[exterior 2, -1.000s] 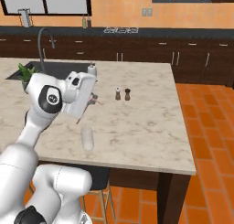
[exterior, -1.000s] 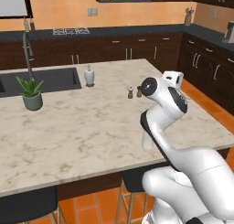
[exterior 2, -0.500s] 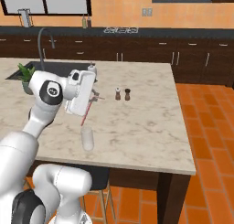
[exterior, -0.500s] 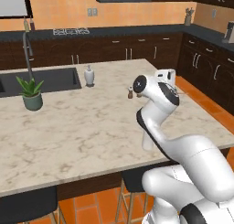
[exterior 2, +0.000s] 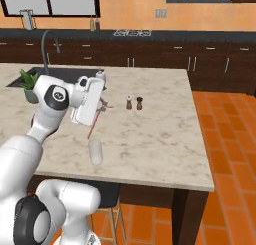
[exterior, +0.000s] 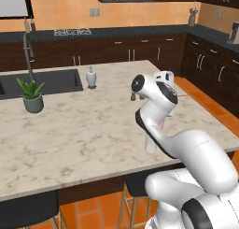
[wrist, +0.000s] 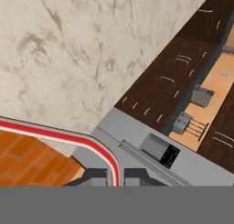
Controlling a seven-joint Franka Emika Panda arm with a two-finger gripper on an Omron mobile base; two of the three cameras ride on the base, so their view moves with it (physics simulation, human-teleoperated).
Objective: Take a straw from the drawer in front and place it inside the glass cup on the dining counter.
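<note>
Straw (exterior 2: 94, 124) in the claw (exterior 2: 102, 105), you are carrying it over the marble tabletop (exterior 2: 155, 124) toward the glass (exterior 2: 95, 151), which stands below the claw and a little toward the robot's side, near the tabletop's edge. To do this step well, bring the straw's hanging end over the mouth of the glass before you lower anything. The straw slants down from the claw, so line up that low tip, not the claw itself. Turn the wrist until the straw hangs closer to upright, then go down slowly so the tip enters without knocking the rim; the glass looks light and could tip.

The claw is closed narrow on the straw: in the hand view the striped tube (wrist: 68, 137) curves in and runs down between the two fingertips (wrist: 98, 175), pinched at its bent end.
</note>
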